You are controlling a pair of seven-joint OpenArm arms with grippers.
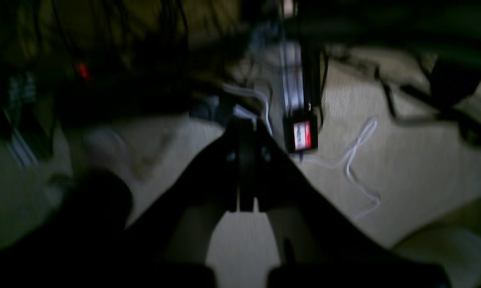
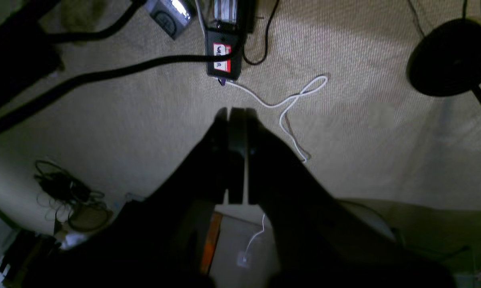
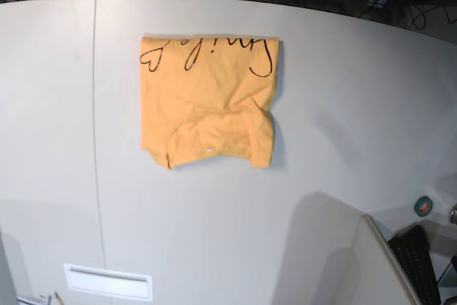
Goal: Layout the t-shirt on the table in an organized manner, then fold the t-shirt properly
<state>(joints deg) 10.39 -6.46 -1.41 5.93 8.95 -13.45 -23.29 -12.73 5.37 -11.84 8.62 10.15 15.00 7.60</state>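
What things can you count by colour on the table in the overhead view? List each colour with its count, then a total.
Orange: 1, the t-shirt
Green: 1, a small round object near the table edge
White: 1, a flat rectangular panel
Total: 3

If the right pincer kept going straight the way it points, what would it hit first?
Probably the beige woven carpet, near the looped white cable; the shut right pincer aims at the floor with nothing nearer visible, though depth is unclear.

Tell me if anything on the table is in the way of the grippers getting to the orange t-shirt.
Nothing visible is. The t-shirt lies folded on the table with bare tabletop on every side. Neither arm shows in the base view; both wrist cameras look at carpet, with the left gripper and right gripper shut and empty.
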